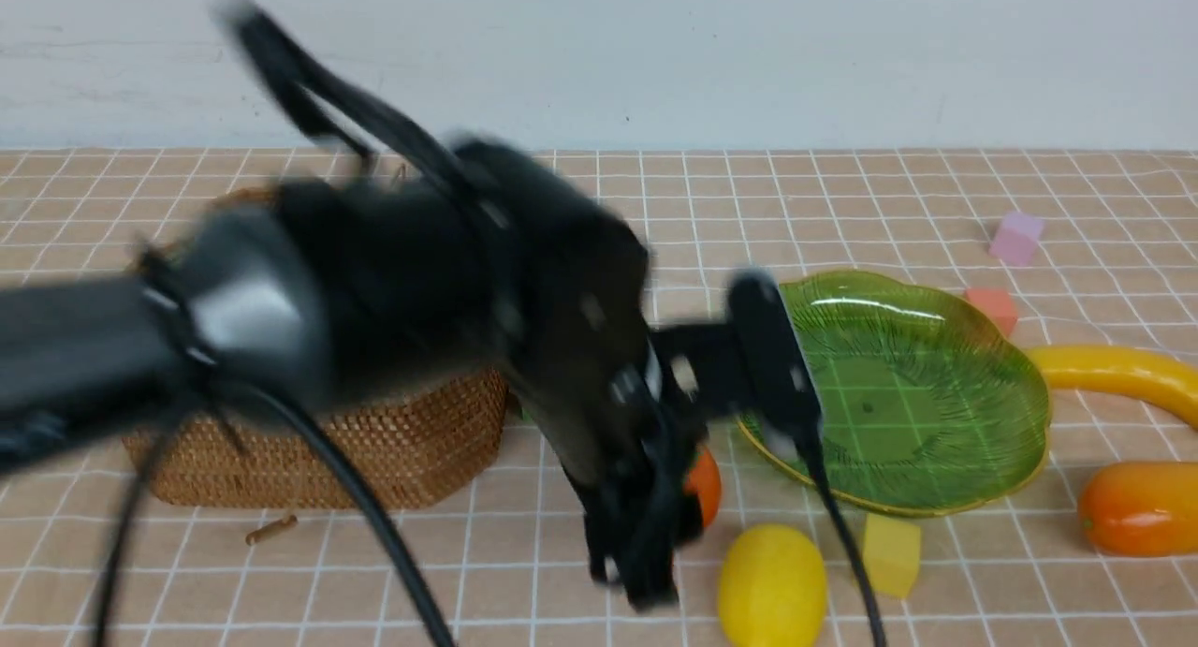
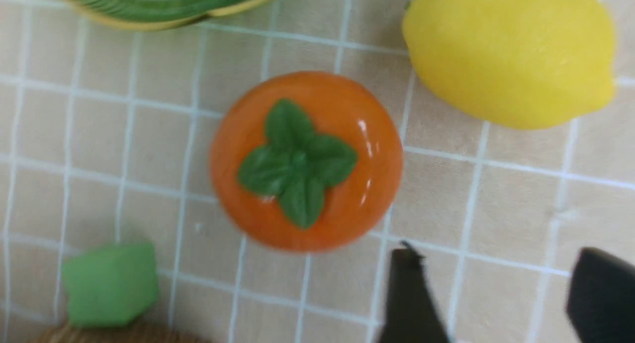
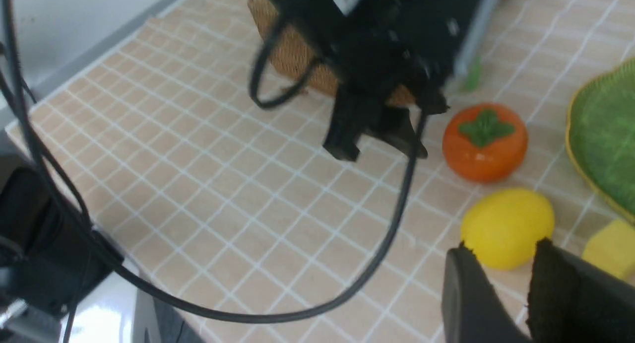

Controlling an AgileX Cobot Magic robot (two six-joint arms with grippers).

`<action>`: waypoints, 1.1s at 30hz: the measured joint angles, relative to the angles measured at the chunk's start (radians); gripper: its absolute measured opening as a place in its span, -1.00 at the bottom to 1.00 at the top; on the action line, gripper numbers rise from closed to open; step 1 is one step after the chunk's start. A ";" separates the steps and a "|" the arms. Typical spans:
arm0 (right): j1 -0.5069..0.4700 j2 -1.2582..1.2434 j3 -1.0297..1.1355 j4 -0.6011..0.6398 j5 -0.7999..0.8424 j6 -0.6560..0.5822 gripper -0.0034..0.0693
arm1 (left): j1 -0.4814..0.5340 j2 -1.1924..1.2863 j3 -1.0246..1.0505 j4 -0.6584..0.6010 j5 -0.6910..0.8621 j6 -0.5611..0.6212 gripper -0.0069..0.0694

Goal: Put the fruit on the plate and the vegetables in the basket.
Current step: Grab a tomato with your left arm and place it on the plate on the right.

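Front view: the blurred left gripper [image 1: 641, 577] hangs low just beside the persimmon [image 1: 704, 486], between basket [image 1: 412, 450] and plate [image 1: 936, 413]. No fruit shows on the plate.

Left wrist view: its jaws stand wide apart and empty, with the persimmon short of the gap and the lemon [image 2: 511, 55] near. This looks like the approach to the 1st fruit. The next move calls for centring on the persimmon, lowering and closing.

Right wrist view: the right gripper [image 3: 531, 288] shows only a slit and holds nothing. It is partly open.
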 joint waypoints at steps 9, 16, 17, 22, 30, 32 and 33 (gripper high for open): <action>0.000 0.000 0.000 -0.004 0.038 0.007 -0.32 | -0.006 0.107 0.066 0.142 -0.263 -0.047 0.71; 0.000 0.000 0.000 -0.004 0.041 0.007 -0.32 | -0.003 0.181 0.062 0.262 -0.333 -0.066 0.71; 0.000 0.000 0.000 -0.004 0.041 0.007 -0.32 | -0.003 0.183 0.062 0.272 -0.335 -0.068 0.71; 0.000 0.000 0.000 -0.004 0.041 0.007 -0.32 | -0.003 0.212 0.054 0.409 -0.383 -0.170 0.70; 0.000 0.000 0.000 -0.004 0.041 0.007 -0.33 | -0.003 0.221 0.054 0.616 -0.377 -0.455 0.41; 0.000 0.000 0.000 -0.007 0.039 0.007 -0.33 | -0.003 0.223 0.055 0.680 -0.359 -0.538 0.41; 0.000 0.000 0.000 -0.012 0.035 0.008 -0.33 | -0.003 0.223 0.055 0.699 -0.346 -0.570 0.41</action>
